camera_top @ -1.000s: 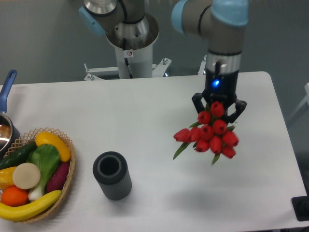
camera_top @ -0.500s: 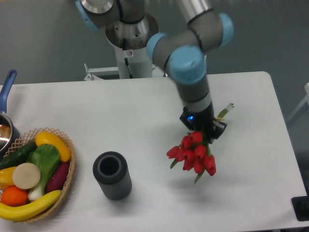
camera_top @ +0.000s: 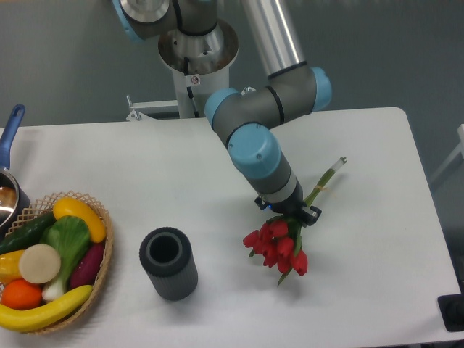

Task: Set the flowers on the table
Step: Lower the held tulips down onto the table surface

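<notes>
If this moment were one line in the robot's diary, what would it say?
step: laying flowers on table | claw: shut on flowers | blooms low near the tabletop, stems angled up-right | vase upright, apart

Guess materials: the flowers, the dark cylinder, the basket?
The flowers: likely artificial, plastic or fabric; uniform saturated red heads, stiff green stems.
Dark cylinder: matte grey-black with ribbed sides, hollow top; rubber or plastic, unclear.
Basket: woven wicker, tan lattice rim.
</notes>
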